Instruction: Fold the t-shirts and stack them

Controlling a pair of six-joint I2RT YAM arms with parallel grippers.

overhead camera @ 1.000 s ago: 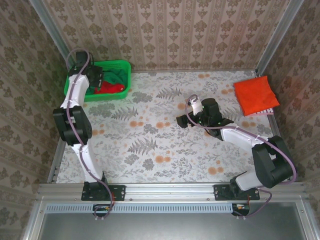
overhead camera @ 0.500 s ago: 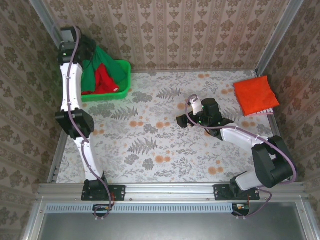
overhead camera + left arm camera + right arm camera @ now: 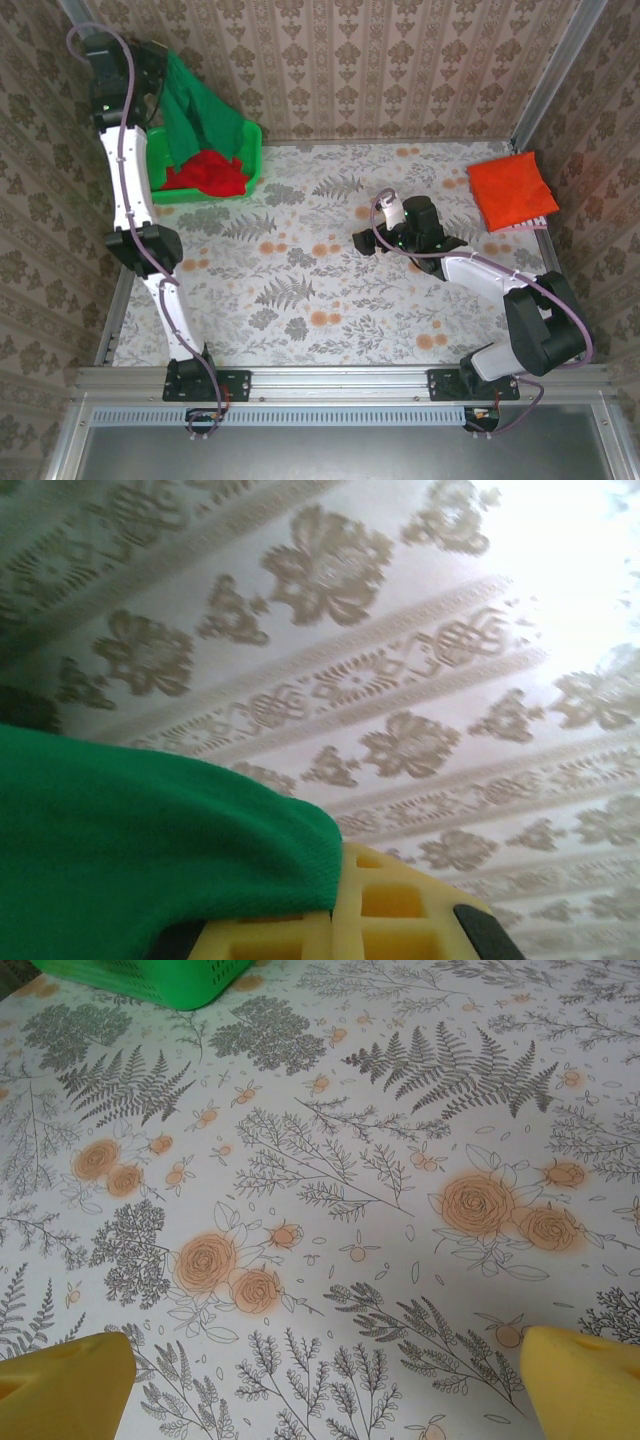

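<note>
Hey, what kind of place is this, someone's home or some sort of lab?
Probably a robot test cell dressed like a home: two arms bolted to an aluminium rail, wallpaper panels in metal framing, and a folded orange-red t-shirt on a floral tablecloth.

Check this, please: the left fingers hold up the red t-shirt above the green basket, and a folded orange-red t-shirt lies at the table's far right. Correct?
One thing is wrong: the left fingers hold up the dark green t-shirt, not the red t-shirt, which lies in the basket. The top external view shows it.
</note>
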